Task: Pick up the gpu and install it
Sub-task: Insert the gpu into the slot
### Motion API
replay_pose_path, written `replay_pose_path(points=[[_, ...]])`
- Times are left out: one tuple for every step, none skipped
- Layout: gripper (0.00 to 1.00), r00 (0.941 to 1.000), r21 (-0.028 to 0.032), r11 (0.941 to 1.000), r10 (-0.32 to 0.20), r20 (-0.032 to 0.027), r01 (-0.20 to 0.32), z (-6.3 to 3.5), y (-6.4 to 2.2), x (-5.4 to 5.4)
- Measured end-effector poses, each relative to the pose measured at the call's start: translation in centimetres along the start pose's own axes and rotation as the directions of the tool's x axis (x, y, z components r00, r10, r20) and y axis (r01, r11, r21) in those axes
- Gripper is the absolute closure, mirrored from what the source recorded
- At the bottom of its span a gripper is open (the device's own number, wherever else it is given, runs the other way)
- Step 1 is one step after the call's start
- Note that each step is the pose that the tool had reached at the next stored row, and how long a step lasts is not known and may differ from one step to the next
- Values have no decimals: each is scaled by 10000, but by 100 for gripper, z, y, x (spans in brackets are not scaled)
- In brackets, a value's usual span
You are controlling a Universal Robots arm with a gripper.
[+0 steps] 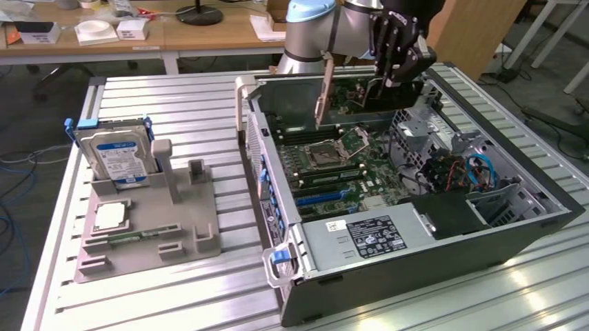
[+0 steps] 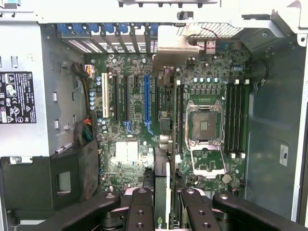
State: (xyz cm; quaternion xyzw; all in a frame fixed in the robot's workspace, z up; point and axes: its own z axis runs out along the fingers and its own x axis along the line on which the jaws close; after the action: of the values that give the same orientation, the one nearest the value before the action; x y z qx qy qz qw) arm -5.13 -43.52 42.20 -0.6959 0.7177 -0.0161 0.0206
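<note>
Gpu (image 1: 324, 83) clamped in my pincer (image 1: 391, 72), held over the board inside the case (image 1: 515, 227).
Exterior view: card stood on edge, long axis level, bracket (image 1: 321, 107) toward the rear wall; it could snag there. Wrist view: gpu (image 2: 162, 183) ran parallel to the blue slot (image 2: 147, 103) but beside it, so pushing down risked missing it.

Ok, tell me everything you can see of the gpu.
The gpu is a thin flat card with a green circuit-board face and a silver metal bracket at one end. It stands on edge, clamped between the jaws of the gripper, over the motherboard inside the open computer case. It does not touch a slot.
</note>
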Motion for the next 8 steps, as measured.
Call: replay_pose_path(points=[[74, 10000, 1, 10000, 0, 0, 0, 1, 13, 0], [74, 10000, 1, 10000, 1, 1, -1, 2, 26, 1], [74, 10000, 0, 10000, 1, 0, -1, 2, 42, 2], [74, 10000, 1, 10000, 1, 0, -1, 2, 56, 4], [74, 10000, 1, 10000, 1, 2, -1, 4, 67, 6], [74, 10000, 1, 10000, 1, 2, -1, 5, 76, 7], [74, 10000, 0, 10000, 1, 0, -1, 5, 80, 8], [74, 10000, 0, 10000, 0, -1, 0, 7, 82, 10]])
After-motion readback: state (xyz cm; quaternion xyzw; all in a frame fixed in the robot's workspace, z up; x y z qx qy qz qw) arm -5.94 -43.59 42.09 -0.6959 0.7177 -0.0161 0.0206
